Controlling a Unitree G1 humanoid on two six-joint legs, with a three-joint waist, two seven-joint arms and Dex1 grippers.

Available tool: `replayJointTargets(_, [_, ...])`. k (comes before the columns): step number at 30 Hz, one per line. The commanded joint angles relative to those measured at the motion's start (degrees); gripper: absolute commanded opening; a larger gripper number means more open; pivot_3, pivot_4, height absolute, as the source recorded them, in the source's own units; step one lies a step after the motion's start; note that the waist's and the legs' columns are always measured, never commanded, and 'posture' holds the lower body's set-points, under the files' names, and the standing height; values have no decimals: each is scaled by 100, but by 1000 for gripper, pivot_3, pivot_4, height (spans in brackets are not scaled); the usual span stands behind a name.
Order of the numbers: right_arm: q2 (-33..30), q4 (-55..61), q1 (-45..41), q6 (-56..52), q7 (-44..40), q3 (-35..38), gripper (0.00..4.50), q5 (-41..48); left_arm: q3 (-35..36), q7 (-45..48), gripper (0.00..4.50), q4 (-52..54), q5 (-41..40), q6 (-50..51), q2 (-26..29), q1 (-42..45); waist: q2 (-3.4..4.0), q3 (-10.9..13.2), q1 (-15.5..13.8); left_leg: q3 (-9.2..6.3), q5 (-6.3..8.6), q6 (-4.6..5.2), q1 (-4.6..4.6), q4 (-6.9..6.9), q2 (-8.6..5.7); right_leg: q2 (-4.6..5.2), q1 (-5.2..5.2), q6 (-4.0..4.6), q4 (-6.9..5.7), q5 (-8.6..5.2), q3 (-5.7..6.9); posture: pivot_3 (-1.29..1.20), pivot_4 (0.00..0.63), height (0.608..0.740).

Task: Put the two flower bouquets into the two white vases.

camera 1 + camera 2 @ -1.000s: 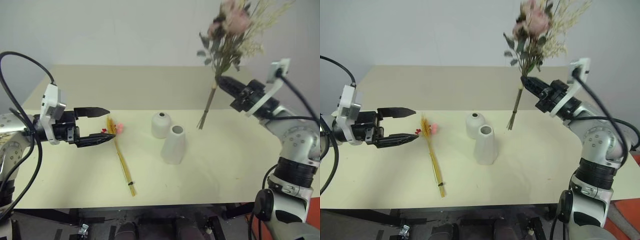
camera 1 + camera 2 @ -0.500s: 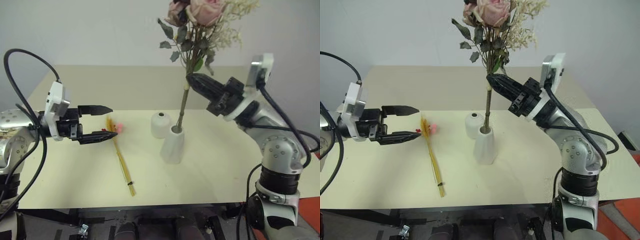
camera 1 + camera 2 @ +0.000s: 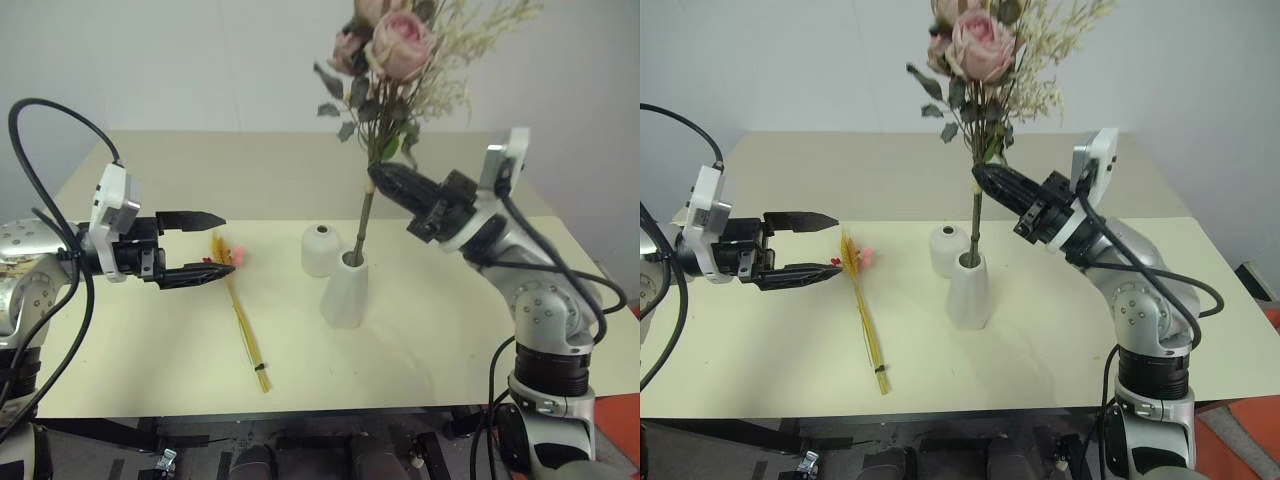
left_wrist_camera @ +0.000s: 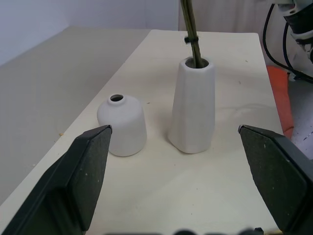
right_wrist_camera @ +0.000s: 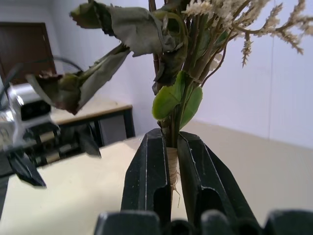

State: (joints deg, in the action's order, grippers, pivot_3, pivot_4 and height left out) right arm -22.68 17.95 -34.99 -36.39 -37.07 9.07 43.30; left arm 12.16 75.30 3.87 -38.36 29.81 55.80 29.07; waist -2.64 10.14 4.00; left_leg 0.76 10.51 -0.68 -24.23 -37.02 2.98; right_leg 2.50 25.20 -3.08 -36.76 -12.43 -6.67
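Clamping the rose bouquet (image 3: 385, 70) mid-stem, my right gripper (image 3: 380, 178) has its stem ends inside the taller vase (image 3: 345, 290), hidden below the mouth. My left gripper (image 3: 205, 245) hangs spread and empty, partly covering the yellow stalk bundle (image 3: 240, 310) beside the shorter vase (image 3: 321, 250).

Rose bouquet (image 3: 390, 60) upright in taller vase (image 3: 346, 292)

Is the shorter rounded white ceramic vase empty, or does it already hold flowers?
Empty. The shorter rounded white vase shows an open dark mouth with no stems in it; the stems stand in the taller conical white vase beside it.
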Motion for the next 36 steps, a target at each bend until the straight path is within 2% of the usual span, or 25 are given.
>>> replayJointTargets(1, [-45, 185, 19, 276, -57, -27, 121, -90, 126, 8, 4500, 78, 0, -130, 16, 48, 0, 0, 1, 0, 0, 0, 0, 0, 0, 0, 1, 0, -1, 0, 0, 0, 150, 740])
replayJointTargets(5, [-32, 186, 221, 511, -136, -215, 121, -337, 96, 9, 4500, 49, 20, -141, 4, 70, 0, 0, -2, -1, 0, 0, 3, 0, 0, -1, 0, -14, -2, -9, 1, 0, 150, 740])
replayJointTargets(17, [-146, 416, 815, 800, -322, -321, 4303, -540, 60, 30, 4500, -6, 58, -142, 13, 78, -1, 0, 0, -1, 0, 0, 4, -1, 0, -1, -3, -21, -2, -15, 1, 0, 150, 740])
replayJointTargets(18, [-140, 420, 816, 807, -311, -325, 4482, -547, 51, 35, 4500, -17, 63, -145, 11, 89, -1, 0, 4, -1, 0, 0, 4, 0, 0, -1, -2, -21, -2, -15, 1, 0, 150, 740])
replayJointTargets(36, [-292, 528, 908, 527, -329, -281, 4482, -351, 55, 34, 4500, 23, 49, -125, 16, 42, -1, 0, -2, -2, 0, 0, 5, 0, 0, -1, -3, -21, -2, -16, 1, 0, 150, 740])
